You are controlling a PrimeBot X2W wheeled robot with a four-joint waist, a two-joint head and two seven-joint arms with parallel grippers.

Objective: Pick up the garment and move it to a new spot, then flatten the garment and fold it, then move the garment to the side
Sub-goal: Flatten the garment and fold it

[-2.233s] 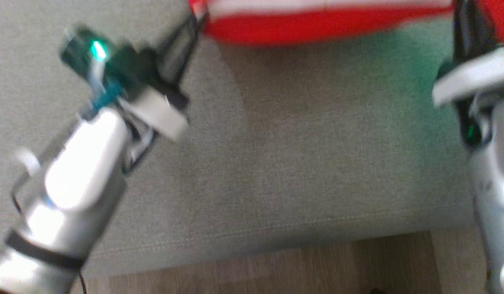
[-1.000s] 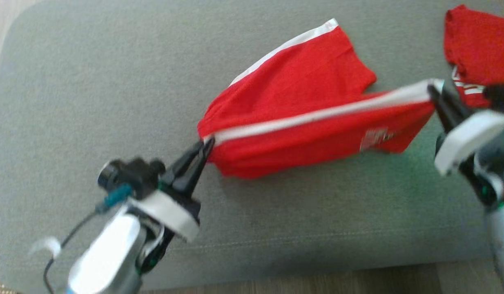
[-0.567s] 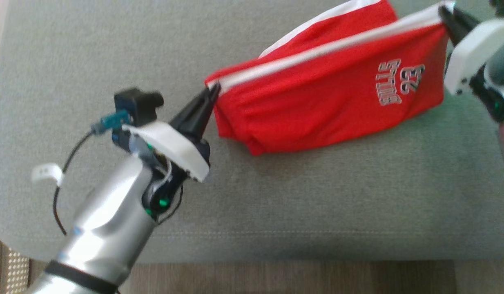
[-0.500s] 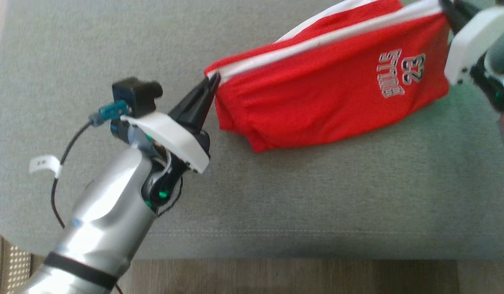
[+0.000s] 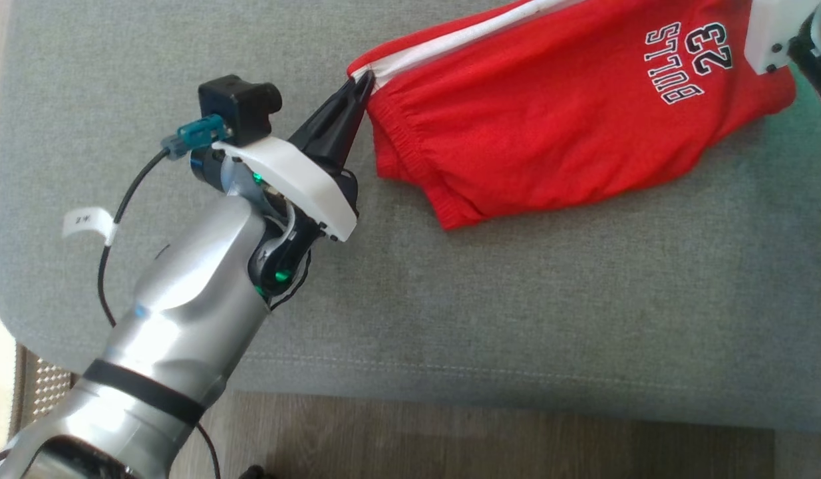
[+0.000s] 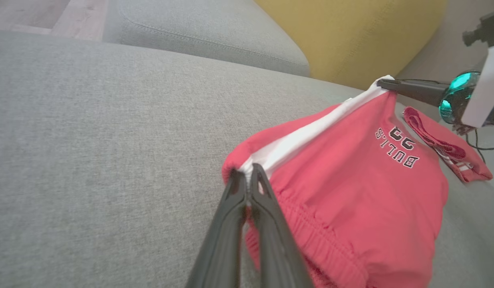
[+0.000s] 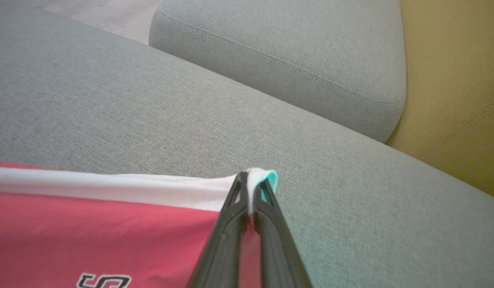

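- the left pincer (image 5: 361,84) was clenched on the waistband corner of the red bulls shorts (image 5: 557,126), just where the white side stripe (image 5: 450,42) met the elastic.
- the right pincer (image 7: 251,181) was clenched on the other end of that stripe, at the leg hem.
- the shorts were stretched between the two over the grey sofa cushion (image 5: 517,299), lower edge sagging; whether it touched the cushion i could not tell.
- each grip took in only a sliver of cloth at the fingertips, so a harder pull apart would likely tug a corner free and drop the shorts in a heap.
- if lowered with that slack, the lower edge could roll under and leave a crease to flatten.
- another red garment (image 6: 443,148) lay near the right pincer's side; a set-down too close might overlap it.
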